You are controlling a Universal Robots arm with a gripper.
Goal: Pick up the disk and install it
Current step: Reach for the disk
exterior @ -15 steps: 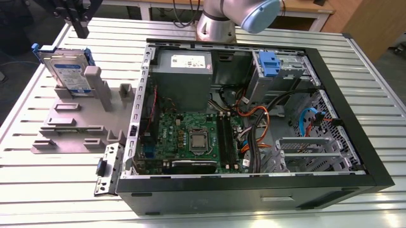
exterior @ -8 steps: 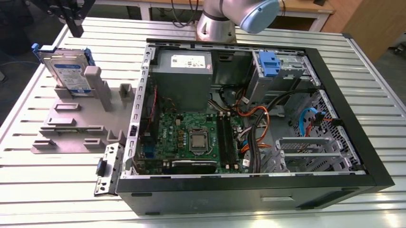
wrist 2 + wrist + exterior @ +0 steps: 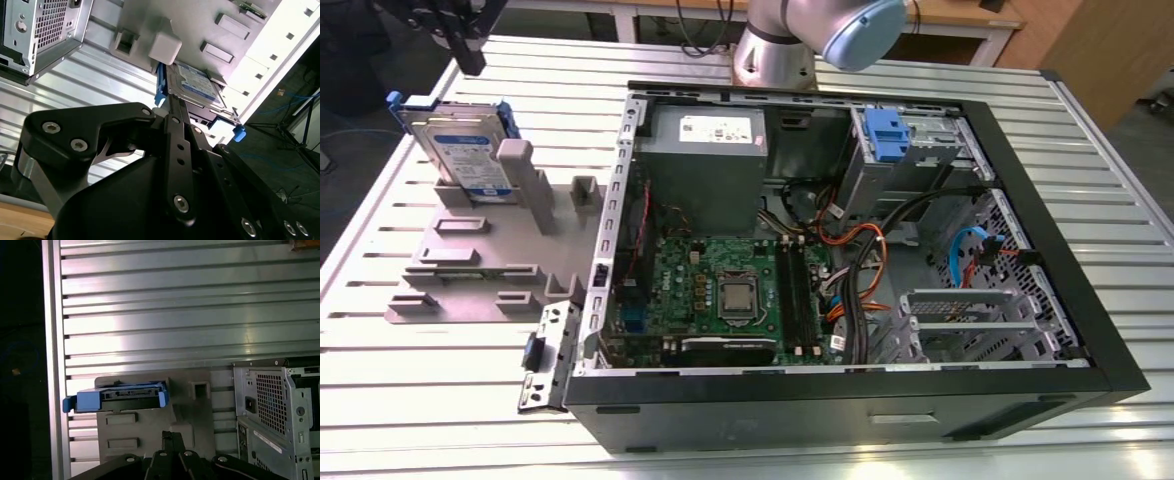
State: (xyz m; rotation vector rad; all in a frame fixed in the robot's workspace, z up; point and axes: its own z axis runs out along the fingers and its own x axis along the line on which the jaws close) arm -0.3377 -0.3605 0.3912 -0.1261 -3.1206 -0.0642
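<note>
Disk (image 3: pixel 458 150) stands in holder (image 3: pixel 460 275) beside computer case (image 3: pixel 854 398), pincer (image 3: pixel 470 55) apparently above.

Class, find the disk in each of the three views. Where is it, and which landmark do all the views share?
Exterior view: disk upright in the grey holder, on the exterior view's left of the case.
Second wrist view: disk label-side showing, against the holder.
First wrist view: disk edge-on in the holder.
Shared landmark: the holder.
</note>
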